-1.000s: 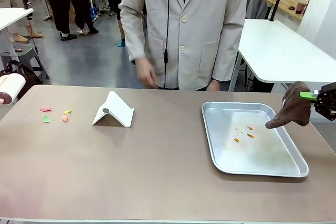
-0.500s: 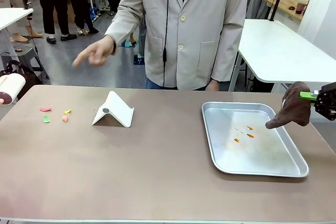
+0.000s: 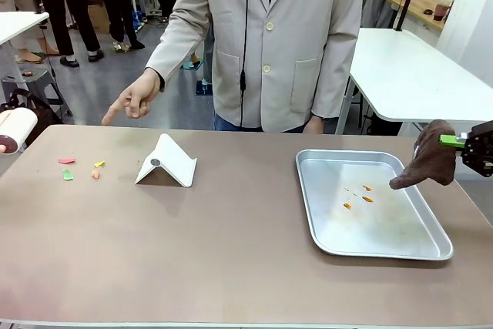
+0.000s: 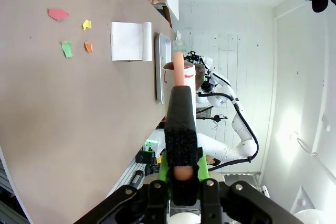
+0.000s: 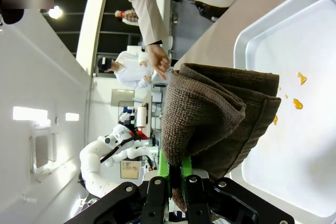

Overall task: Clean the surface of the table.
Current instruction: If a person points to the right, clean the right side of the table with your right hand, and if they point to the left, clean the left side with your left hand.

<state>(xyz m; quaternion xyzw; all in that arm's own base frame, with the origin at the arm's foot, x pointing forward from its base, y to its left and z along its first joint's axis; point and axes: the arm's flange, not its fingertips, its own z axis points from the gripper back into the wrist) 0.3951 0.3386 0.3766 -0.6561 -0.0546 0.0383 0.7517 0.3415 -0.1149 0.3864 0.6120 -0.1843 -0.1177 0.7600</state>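
The brownish table (image 3: pixel 231 252) carries a few coloured paper scraps (image 3: pixel 81 169) at its far left; the left wrist view has them too (image 4: pixel 73 32). My left gripper (image 4: pixel 181 174) is shut on the pink handle of a lint roller (image 4: pixel 178 77), whose white roll (image 3: pixel 15 127) hangs at the table's left edge. My right gripper (image 3: pixel 462 142) is shut on a brown cloth (image 3: pixel 430 162) that droops over the right rim of the silver tray (image 3: pixel 308 190). The right wrist view has that cloth (image 5: pixel 220 119) bunched above the jaws of my right gripper (image 5: pixel 177 174).
Orange drops (image 3: pixel 358 196) lie in the tray. A white folded stand (image 3: pixel 166 162) sits left of centre. At the far side a person in a beige jacket points a hand (image 3: pixel 131 99) down toward the coloured scraps. White tables stand behind.
The person's hand rose from beside the jacket, swung out to the left, and now points lower toward the scraps. Both arms stayed still.
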